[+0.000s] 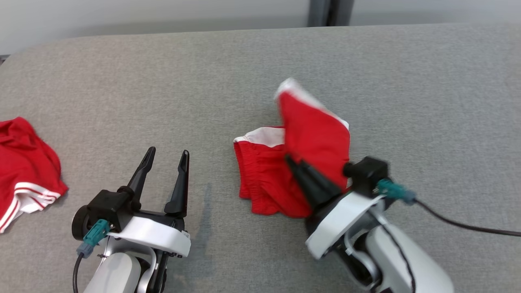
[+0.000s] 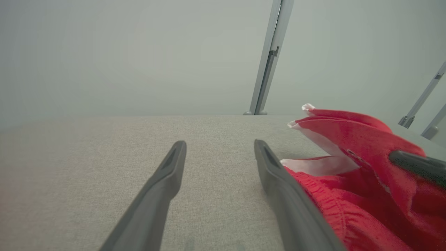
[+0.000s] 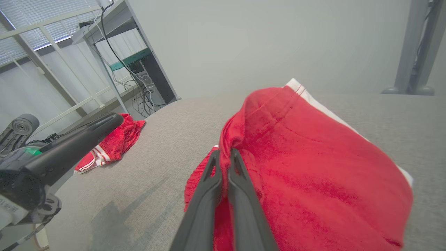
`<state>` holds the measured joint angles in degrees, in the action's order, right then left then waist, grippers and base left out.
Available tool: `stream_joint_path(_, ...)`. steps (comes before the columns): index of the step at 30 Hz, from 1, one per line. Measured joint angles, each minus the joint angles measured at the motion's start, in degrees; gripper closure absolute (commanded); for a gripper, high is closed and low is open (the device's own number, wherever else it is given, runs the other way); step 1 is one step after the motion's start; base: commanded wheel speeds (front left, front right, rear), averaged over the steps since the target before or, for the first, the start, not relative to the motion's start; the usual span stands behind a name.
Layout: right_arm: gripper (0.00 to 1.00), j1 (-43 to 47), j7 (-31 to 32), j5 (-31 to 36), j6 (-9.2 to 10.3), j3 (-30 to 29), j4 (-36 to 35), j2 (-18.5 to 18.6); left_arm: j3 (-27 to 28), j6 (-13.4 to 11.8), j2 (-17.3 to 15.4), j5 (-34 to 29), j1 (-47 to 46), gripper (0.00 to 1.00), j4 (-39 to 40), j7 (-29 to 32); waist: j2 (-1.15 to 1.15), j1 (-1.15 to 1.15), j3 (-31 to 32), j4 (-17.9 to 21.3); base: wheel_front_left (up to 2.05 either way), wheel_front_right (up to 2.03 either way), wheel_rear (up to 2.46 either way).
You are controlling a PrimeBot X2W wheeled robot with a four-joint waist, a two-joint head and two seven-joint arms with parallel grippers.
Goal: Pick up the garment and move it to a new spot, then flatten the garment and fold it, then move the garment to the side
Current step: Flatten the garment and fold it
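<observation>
At the lower right of the head view, the right arm reaches up and to the left across the grey tabletop (image 1: 244, 61). Its pale forearm angles inward and its wrist is tipped so that the two dark fingers point toward the upper left. The right gripper (image 1: 290, 160) is clamped narrow on the garment (image 1: 313, 134), a pair of red shorts with white trim. The right wrist view shows the two fingers pressed together with a fold of red cloth bunched at their tips. One half of the garment is raised off the tabletop and turned over, its white edge uppermost. The other half, with the gathered waistband, lies flat near the middle of the tabletop, just left of the gripper. A black cable (image 1: 468, 226) runs from the right wrist to the right edge of the head view.

At the lower left the left arm rises from the bottom edge, with the fingers pointing up and a little to the right. The left gripper (image 1: 168, 151) is spread wide and holds nothing. It sits low over bare tabletop to the left of the garment and apart from it; its fingers do not touch the surface.

A second red garment (image 1: 24, 171) with white stripes lies crumpled at the far left edge of the tabletop, well apart from both grippers.
</observation>
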<state>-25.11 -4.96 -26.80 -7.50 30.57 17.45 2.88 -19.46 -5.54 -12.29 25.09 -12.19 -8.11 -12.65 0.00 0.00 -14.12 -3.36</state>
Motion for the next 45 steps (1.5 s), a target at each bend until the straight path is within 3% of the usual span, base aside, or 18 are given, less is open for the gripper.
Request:
stream_joint_path(5,1.00,-0.1,0.8,-2.6,0.00,8.2,1.3,-0.2,-0.1,0.0,0.5,0.3,0.0,0.00,-0.6,-0.5,0.00,0.00,-0.3,-1.9,0.00,0.00,0.00)
stream_joint_path(10,1.00,-0.2,0.4,-4.4,0.00,11.8,4.1,-0.1,-0.1,0.0,0.7,0.4,0.0,0.00,-1.1,-0.9,0.00,0.00,-0.9,-2.6,0.00,0.00,0.00)
stream_joint_path(11,0.93,-0.3,0.3,-4.6,0.00,12.1,4.5,-0.1,-0.1,0.0,0.7,0.5,-0.1,0.00,-1.2,-1.0,0.00,0.00,-1.0,-2.6,0.00,0.00,0.00)
stream_joint_path(12,0.68,-0.4,-0.1,-4.6,0.00,12.2,5.1,-0.1,-0.1,0.0,0.8,0.6,-0.1,0.00,-1.3,-1.0,0.00,0.00,-1.1,-2.6,0.00,0.00,0.00)
stream_joint_path(13,0.17,-0.5,-0.4,-4.6,0.00,12.3,5.4,-0.1,-0.1,0.0,0.8,0.6,-0.1,0.00,-1.4,-1.0,0.00,0.00,-1.1,-2.5,0.00,0.00,0.00)
stream_joint_path(14,0.00,-0.6,-0.7,-4.8,0.00,12.3,5.5,-0.1,0.0,0.0,0.7,0.6,-0.1,0.00,-1.5,-1.1,0.00,0.00,-1.1,-2.4,0.00,0.00,0.00)
stream_joint_path(25,0.00,3.1,-4.3,-1.1,0.00,8.0,-1.3,0.4,0.9,-0.6,-0.1,0.8,0.1,0.00,-2.0,-1.5,0.00,0.00,0.9,-0.4,0.00,0.00,0.00)
stream_joint_path(35,0.00,10.3,-5.0,8.8,0.00,-12.8,-10.9,2.1,2.5,-2.6,-1.6,0.7,2.0,0.00,-0.1,-1.6,0.00,0.00,3.4,1.4,0.00,0.00,0.00)
stream_joint_path(36,0.00,10.3,-5.0,8.8,0.00,-12.8,-10.9,2.1,2.5,-2.6,-1.6,0.7,2.0,0.00,-0.1,-1.6,0.00,0.00,3.4,1.4,0.00,0.00,0.00)
stream_joint_path(39,0.00,12.4,-3.6,12.7,0.00,-20.9,-13.0,2.5,2.6,-3.2,-2.3,0.7,3.2,0.00,1.2,-1.5,0.00,0.00,4.5,1.6,0.00,0.00,0.00)
stream_joint_path(45,0.00,14.3,-2.4,14.4,0.00,-26.9,-14.3,3.0,2.5,-4.0,-3.2,0.4,4.9,0.00,3.3,-0.6,0.00,0.00,5.3,1.5,0.00,0.00,0.00)
